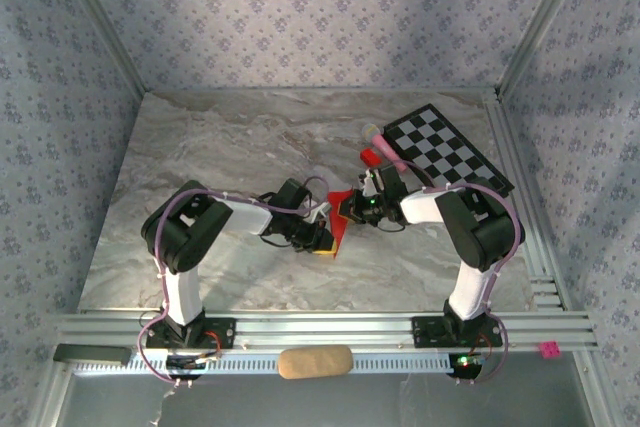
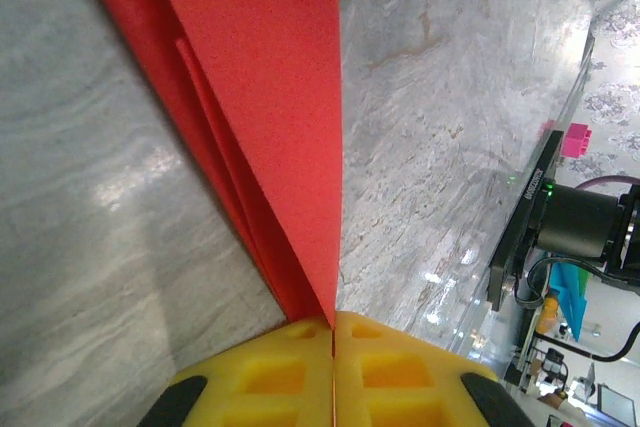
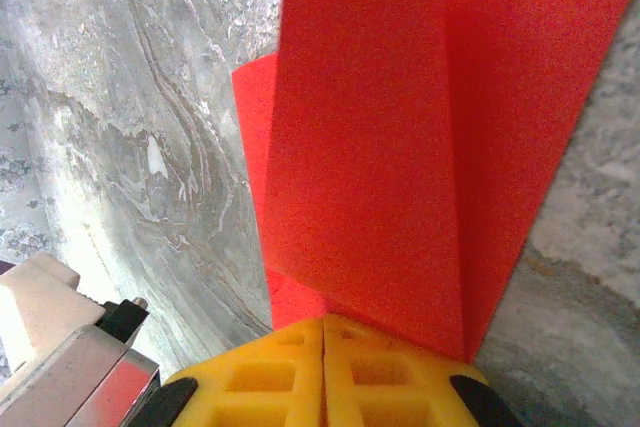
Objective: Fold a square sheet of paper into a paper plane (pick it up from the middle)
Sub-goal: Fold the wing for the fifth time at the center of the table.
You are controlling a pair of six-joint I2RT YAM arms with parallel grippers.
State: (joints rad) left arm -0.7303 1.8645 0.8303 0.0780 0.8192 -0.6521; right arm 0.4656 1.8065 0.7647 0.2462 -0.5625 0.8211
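The square sheet of paper [image 1: 339,207] is bright red and creased into overlapping layers, held on the marble table between both arms. In the left wrist view the folded paper [image 2: 270,77] narrows to a point that my left gripper [image 2: 333,319] is shut on. My right gripper [image 3: 323,322] is shut on a lower edge of the paper [image 3: 400,147], whose flaps fan upward from the yellow fingers. From above, the left gripper [image 1: 326,243] sits just below and left of the paper, and the right gripper [image 1: 353,209] at its right side. Whether it forms a paper plane I cannot tell.
A black-and-white checkerboard [image 1: 447,147] lies at the back right, with a small red block [image 1: 372,157] and a pale pink object [image 1: 378,135] at its left corner. A tan pad [image 1: 315,361] rests on the near rail. A small pink block [image 1: 548,349] sits at the rail's right end.
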